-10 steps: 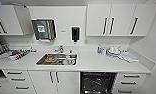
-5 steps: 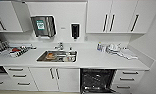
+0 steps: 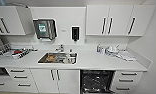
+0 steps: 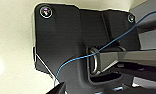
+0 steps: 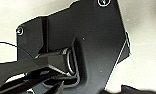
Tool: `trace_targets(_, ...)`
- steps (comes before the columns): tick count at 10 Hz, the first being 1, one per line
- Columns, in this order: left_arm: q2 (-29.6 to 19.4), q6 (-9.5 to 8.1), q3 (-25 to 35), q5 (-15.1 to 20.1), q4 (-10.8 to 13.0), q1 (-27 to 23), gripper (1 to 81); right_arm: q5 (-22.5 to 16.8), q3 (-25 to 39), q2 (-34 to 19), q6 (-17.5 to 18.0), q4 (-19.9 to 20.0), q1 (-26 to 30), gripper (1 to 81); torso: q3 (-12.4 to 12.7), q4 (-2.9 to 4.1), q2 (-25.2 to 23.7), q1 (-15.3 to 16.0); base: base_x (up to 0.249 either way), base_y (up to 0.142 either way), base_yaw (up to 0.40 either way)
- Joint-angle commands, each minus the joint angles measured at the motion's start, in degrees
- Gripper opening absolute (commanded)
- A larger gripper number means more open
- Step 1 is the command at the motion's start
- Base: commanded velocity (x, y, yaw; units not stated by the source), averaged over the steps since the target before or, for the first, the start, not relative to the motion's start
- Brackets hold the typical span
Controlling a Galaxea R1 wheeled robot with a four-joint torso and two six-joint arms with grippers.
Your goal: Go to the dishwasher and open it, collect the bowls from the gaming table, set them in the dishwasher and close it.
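Dishwasher open under the counter

The dishwasher (image 3: 97, 81) sits right of the sink cabinet, its dark interior and wire racks exposed, door down.

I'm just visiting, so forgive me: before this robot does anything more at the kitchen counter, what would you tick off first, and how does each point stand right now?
1. Built-in dishwasher under the white counter open, dark interior showing: ok.
2. Dishwasher in front of the robot: ok, low and right of centre in the head view.
3. Small dark bowls in its wire racks: cannot tell, interior too dark.
4. Steel sink holds items; are they bowls: cannot tell.
5. Either gripper carrying something: cannot tell.
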Motion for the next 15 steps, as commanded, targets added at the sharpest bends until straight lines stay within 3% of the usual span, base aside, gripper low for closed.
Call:
trace_targets(1,-0.85,0.14,0.16,3.06,0.65,-1.69,81.1,-3.02,-0.8,-0.58,-0.11,0.92,2.18,81.1,3.54,0.0,5.49,-1.45,0.0,0.0,0.0)
trace_targets(2,-0.76,0.14,0.16,3.06,0.74,-1.69,81.1,-3.02,-0.8,-0.58,-0.11,0.83,2.18,81.1,9.39,0.0,5.8,-1.45,0.0,0.0,0.0)
trace_targets(3,-0.76,0.14,0.16,3.06,0.65,-1.61,81.1,-3.02,-0.8,-0.5,-0.11,0.83,2.26,81.1,4.67,0.0,5.8,-1.45,0.0,0.0,0.0)
trace_targets(6,-0.68,0.14,0.16,3.06,0.65,-1.69,81.1,-3.02,-0.8,-0.5,-0.11,0.66,2.18,81.1,7.66,0.0,5.8,-1.45,0.0,0.0,0.0)
trace_targets(7,-0.68,0.14,0.16,3.06,0.74,-1.69,81.1,-3.02,-0.8,-0.5,-0.11,0.74,2.26,81.1,6.38,0.0,4.85,-1.44,0.0,0.0,0.0)
trace_targets(10,-0.06,0.22,-0.18,3.06,0.21,-1.61,81.1,-3.1,-0.89,-0.15,-0.11,0.65,2.18,81.1,6.91,0.0,5.27,-1.45,0.0,0.0,0.0)
trace_targets(12,2.47,0.22,-4.91,2.97,0.13,-2.04,81.1,-3.89,-2.55,1.08,-0.28,0.39,2.18,81.1,6.91,0.0,5.31,-1.45,0.0,0.0,0.0)
trace_targets(15,9.43,0.22,-17.67,2.8,0.04,-2.04,81.1,-4.07,-9.58,5.56,-0.2,0.48,2.0,81.1,6.93,0.0,5.31,-1.45,0.0,0.0,0.0)
